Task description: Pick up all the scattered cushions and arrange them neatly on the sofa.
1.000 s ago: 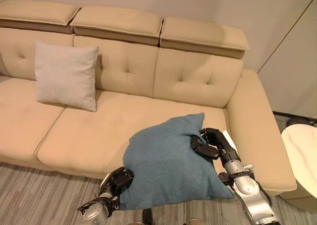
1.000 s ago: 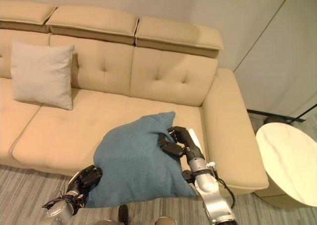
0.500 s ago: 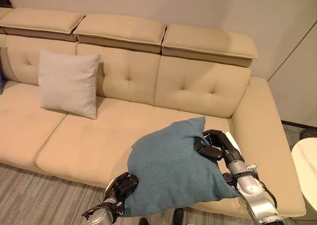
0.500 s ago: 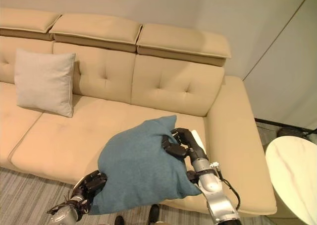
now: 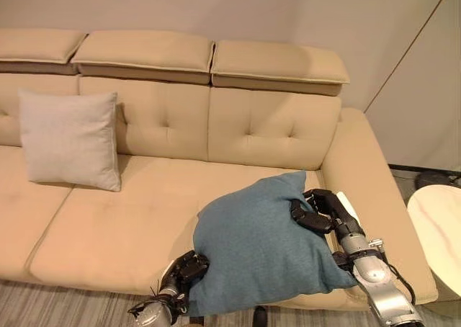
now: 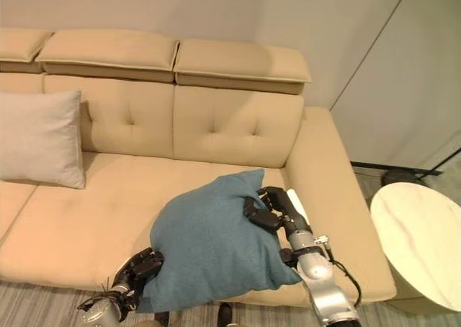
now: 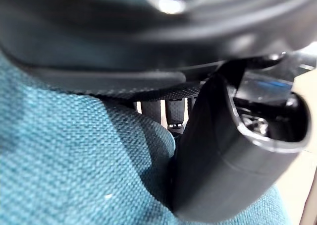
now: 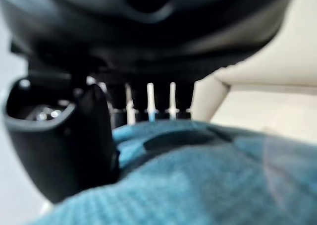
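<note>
A blue cushion (image 5: 256, 248) hangs between both hands over the front of the tan sofa's (image 5: 130, 204) right seat. My left hand (image 5: 184, 268) is curled on the cushion's lower left corner, the fabric (image 7: 74, 160) pinched under its thumb (image 7: 218, 150). My right hand (image 5: 317, 213) is clamped on the cushion's upper right edge, near the sofa's right armrest (image 5: 367, 197); its thumb (image 8: 64, 136) presses into the blue cloth (image 8: 198, 185). A beige cushion (image 5: 70, 138) stands upright against the sofa back at the left.
A round white side table (image 5: 439, 233) stands to the right of the sofa's armrest. A pale wall and a door panel (image 6: 403, 75) rise behind it. Striped grey floor (image 5: 57, 305) runs along the sofa's front edge.
The camera has swung, shifting the sofa leftwards in view. The blue cushion, held by both hands, has moved a little further over the right seat towards the armrest.
</note>
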Tool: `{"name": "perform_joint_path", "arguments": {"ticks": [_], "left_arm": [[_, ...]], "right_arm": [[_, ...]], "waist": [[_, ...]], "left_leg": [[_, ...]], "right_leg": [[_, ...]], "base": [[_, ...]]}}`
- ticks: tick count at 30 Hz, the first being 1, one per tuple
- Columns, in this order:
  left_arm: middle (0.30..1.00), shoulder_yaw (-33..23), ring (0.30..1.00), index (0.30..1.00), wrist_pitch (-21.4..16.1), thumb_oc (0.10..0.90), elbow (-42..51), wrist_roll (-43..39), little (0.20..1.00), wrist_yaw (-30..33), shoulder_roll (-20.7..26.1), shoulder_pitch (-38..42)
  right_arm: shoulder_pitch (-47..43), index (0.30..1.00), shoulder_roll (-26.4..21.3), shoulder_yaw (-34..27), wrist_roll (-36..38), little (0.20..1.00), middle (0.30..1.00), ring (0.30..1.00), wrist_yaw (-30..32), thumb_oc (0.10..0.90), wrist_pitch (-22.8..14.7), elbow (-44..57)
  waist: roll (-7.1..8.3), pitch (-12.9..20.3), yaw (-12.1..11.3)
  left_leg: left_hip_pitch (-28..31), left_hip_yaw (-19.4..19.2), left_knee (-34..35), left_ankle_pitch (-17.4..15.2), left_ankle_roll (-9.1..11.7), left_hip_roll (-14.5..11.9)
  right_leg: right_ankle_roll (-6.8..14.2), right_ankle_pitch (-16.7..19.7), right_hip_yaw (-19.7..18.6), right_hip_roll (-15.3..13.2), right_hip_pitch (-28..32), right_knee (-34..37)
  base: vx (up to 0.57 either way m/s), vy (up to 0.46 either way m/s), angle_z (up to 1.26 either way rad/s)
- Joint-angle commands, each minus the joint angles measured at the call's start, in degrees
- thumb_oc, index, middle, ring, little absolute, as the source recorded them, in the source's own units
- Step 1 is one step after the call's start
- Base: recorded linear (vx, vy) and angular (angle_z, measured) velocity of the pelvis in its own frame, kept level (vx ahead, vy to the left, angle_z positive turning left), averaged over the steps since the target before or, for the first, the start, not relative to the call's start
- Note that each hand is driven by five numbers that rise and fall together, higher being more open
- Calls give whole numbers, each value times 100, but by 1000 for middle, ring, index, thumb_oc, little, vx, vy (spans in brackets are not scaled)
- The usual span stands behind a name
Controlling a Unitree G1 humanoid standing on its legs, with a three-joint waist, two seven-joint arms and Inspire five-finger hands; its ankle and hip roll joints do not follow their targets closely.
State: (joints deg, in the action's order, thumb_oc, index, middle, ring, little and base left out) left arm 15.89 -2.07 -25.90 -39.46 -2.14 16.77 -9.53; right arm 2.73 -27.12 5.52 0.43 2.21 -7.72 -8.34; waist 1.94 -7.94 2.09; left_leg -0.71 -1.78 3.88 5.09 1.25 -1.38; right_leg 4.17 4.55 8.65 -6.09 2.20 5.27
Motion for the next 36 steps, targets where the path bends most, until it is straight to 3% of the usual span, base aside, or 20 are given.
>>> {"name": "perform_joint_path", "arguments": {"ticks": [1,9,12,16,18,19,28,33,34,35,36], "left_arm": [[300,7,300,300,-773,400,1126,79,300,-708,-221,766],[300,-147,300,300,-1123,400,1408,409,300,11,-156,1284],[300,-40,300,300,-1385,400,1528,551,300,412,-170,1927],[300,87,300,300,-1570,400,1622,606,300,676,-168,2485],[300,269,300,300,-1808,400,1636,843,300,1108,-204,3311],[300,266,300,300,-1809,400,1631,845,300,1110,-203,3324],[300,510,300,300,-2413,400,1470,1978,300,2736,-86,5765],[300,626,300,300,-2480,400,628,2431,300,3550,-52,7050],[495,683,495,495,-2443,530,336,2426,495,3632,-35,7303],[773,786,773,773,-2360,715,-62,2356,773,3649,32,7601],[900,881,900,900,-2353,800,-426,2243,900,3624,118,7972]], "right_arm": [[-596,300,170,90,101,300,300,300,69,400,-642,660],[-917,300,488,113,-135,300,300,300,675,400,-715,512],[-1443,300,580,178,-323,300,300,300,1200,400,-848,615],[-1905,300,628,213,-422,300,300,300,1541,400,-945,737],[-2478,300,690,318,-584,300,300,300,1972,400,-1001,705],[-2492,300,690,318,-586,300,300,300,1975,400,-1003,698],[-4912,300,103,658,-1777,300,300,300,3550,400,-891,249],[-6346,300,-297,1044,-2060,300,300,300,4314,400,-645,-801],[-6597,354,-351,1173,-1973,354,354,354,4361,436,-593,-1136],[-6878,627,-471,1356,-1759,627,627,627,4294,618,-523,-1551],[-7205,900,-547,1542,-1519,900,900,900,4258,800,-524,-1962]], "waist": [[132,525,-277],[-26,486,-209],[-120,433,-140],[-161,490,-99],[-174,481,-76],[-170,488,-73],[-144,439,-123],[-156,447,-178],[-159,443,-188],[-147,449,-199],[-165,422,-197]], "left_leg": [[-202,-141,-733,-854,134,-66],[-443,-394,-509,-876,-15,52],[-832,-460,-360,-750,-21,54],[-1171,-460,-283,-649,-26,43],[-1427,-446,-261,-588,-5,53],[-1458,-447,-262,-563,-6,57],[-2130,-295,32,-170,120,111],[-2572,-227,111,-44,251,103],[-2676,-212,112,-11,274,100],[-2778,-199,112,31,306,102],[-2898,-183,112,84,335,107]], "right_leg": [[172,-702,-112,19,62,-496],[315,-538,-307,-149,-452,-471],[335,-363,-437,-138,-965,-372],[335,-240,-511,-120,-1353,-335],[333,-180,-523,-102,-1633,-335],[331,-160,-525,-105,-1662,-332],[371,97,-474,-73,-2428,-191],[449,191,-434,-50,-2851,-42],[459,214,-427,-44,-2957,-30],[476,235,-425,-39,-3045,-27],[484,264,-412,-38,-3159,-27]], "base": [[99,121,-17],[23,51,-11],[-99,11,-24],[-58,-1,-16],[-71,-22,-8],[-73,-32,-5],[-37,-41,1],[-17,-36,4],[-24,-27,9],[-42,-33,7],[-57,-34,6]]}}
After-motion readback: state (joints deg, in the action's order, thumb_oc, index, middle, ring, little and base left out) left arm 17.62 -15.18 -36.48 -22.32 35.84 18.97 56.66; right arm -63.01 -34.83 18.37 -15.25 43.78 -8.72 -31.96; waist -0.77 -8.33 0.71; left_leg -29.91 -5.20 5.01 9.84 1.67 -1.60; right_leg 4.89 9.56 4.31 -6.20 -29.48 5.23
